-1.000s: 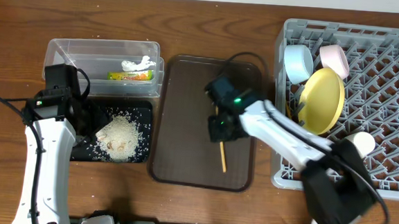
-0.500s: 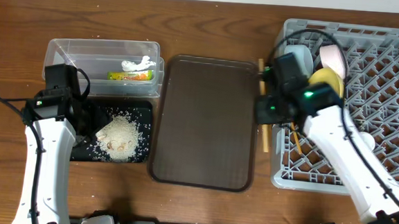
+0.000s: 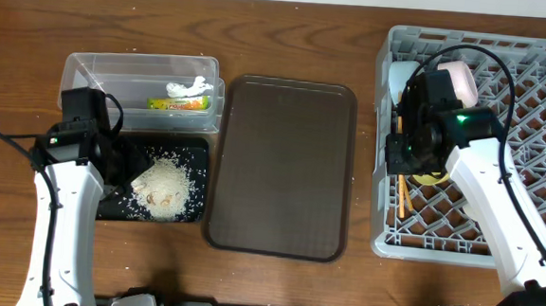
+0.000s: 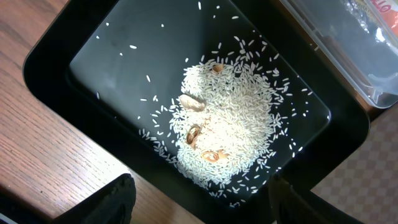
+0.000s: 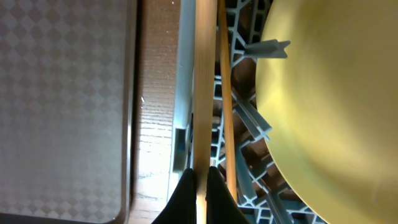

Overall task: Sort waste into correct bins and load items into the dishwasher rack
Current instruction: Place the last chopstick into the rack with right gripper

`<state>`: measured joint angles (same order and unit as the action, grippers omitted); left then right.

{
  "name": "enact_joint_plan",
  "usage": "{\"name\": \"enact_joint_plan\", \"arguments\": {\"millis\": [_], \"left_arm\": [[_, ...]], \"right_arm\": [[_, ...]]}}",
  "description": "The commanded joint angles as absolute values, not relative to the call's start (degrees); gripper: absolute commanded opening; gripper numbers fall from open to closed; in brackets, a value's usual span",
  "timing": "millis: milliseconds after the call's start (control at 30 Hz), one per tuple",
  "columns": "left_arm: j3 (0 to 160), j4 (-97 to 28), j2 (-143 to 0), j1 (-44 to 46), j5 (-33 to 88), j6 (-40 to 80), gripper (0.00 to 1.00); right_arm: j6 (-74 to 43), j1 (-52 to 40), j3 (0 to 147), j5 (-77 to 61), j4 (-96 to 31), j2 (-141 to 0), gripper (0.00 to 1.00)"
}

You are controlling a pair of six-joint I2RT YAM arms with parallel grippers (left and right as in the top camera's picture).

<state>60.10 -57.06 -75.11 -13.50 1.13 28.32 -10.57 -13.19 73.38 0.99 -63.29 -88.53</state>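
My right gripper (image 5: 201, 180) is shut on a wooden chopstick (image 5: 202, 93) and holds it over the left edge of the grey dishwasher rack (image 5: 249, 121). A second chopstick (image 5: 225, 112) lies in the rack beside it, next to the yellow plate (image 5: 336, 106). Overhead, the right gripper (image 3: 403, 166) is at the rack (image 3: 540, 141), near the light blue bowl (image 3: 401, 80) and pale pink bowl (image 3: 460, 79). My left gripper (image 4: 202, 208) is open and empty above the black tray (image 4: 62, 68) of rice (image 4: 230, 124). The clear tub (image 3: 98, 71) holds the wrapper (image 3: 176, 102) and white scrap (image 3: 187, 86).
The dark brown serving tray (image 3: 282, 168) lies bare between the bins and the rack. The left arm (image 3: 61, 206) stands over the black tray's left side. The small cup is hidden.
My right gripper has carried the chopstick from the brown tray rightwards to the rack's left edge. The left arm has not moved.
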Motion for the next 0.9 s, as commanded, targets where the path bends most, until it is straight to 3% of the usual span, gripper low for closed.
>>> {"name": "enact_joint_plan", "arguments": {"millis": [0,167,333,667,867], "left_arm": [[60.16,-57.36,-74.89,-13.76,0.84,28.36,0.71],[60.16,-57.36,-74.89,-13.76,0.84,28.36,0.71],[60.16,-57.39,-74.89,-13.76,0.84,28.36,0.71],[60.16,-57.65,-74.89,-13.74,1.34,27.88,0.72],[60.75,-54.3,-74.85,-11.75,10.61,17.47,0.78]], "right_arm": [[-9.56,-12.75,73.03,2.37,-63.37,-88.4,0.02],[-9.8,-12.71,70.67,3.2,-62.08,-88.4,0.07],[-9.8,-12.71,70.22,3.2,-60.82,-88.4,0.33],[-12.73,-12.71,70.22,2.92,-58.78,-88.4,0.37],[-14.09,-12.62,70.61,-7.25,-50.39,-88.38,0.42]]}}
